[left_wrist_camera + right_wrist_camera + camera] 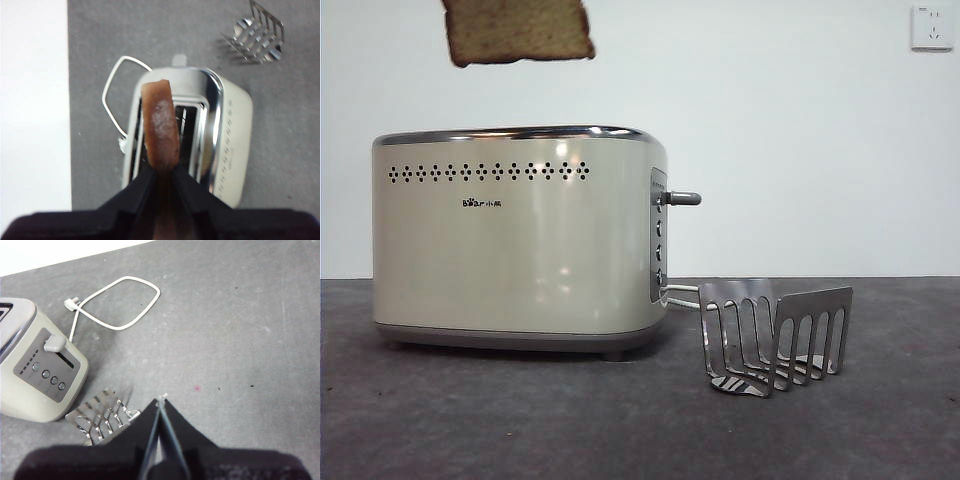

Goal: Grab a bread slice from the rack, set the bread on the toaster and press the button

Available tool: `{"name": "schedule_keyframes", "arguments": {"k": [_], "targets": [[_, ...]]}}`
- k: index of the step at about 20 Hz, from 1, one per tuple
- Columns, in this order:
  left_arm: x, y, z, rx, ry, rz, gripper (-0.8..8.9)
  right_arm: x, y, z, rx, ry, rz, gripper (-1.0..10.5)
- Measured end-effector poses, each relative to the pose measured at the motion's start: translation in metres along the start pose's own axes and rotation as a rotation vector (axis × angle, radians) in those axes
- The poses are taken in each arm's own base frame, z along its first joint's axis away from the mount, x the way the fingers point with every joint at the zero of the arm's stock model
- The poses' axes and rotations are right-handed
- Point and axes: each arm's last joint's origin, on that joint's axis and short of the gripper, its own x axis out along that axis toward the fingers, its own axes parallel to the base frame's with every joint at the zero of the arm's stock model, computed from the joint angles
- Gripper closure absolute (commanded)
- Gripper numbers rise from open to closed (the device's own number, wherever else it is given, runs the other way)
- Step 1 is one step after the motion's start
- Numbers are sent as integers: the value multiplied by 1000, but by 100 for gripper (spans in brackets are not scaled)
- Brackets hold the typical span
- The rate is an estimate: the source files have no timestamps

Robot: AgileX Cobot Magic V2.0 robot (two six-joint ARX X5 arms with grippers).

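The toaster [520, 240] just under the left claw [162, 172] looks like smooth, shiny cream plastic with a bright, mirror-like metal rim on top. Its button [682, 198] is dull grey metal. The slice of bread [517, 30] held in that claw has a rough, speckled brown face and a darker, smooth crust. The rack [102, 415] beside the right claw [160, 402] is thin shiny metal. Both claws are matt black, like plastic. The table [235, 330] below is a dull grey, a bit grainy. The cord [115, 302] on it is smooth white plastic.
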Motion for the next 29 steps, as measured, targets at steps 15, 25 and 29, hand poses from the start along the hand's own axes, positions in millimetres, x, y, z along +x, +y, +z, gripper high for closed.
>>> {"name": "schedule_keyframes", "arguments": {"k": [15,25,29], "targets": [[44,0,-10,128,108,-79,822,2,0,2,-1,-2,-9,948],[61,1,-9,150,99,-153,822,2,-1,1,-5,4,-10,948],[61,2,-9,152,107,-136,822,2,-1,1,-4,5,-10,948]]}}
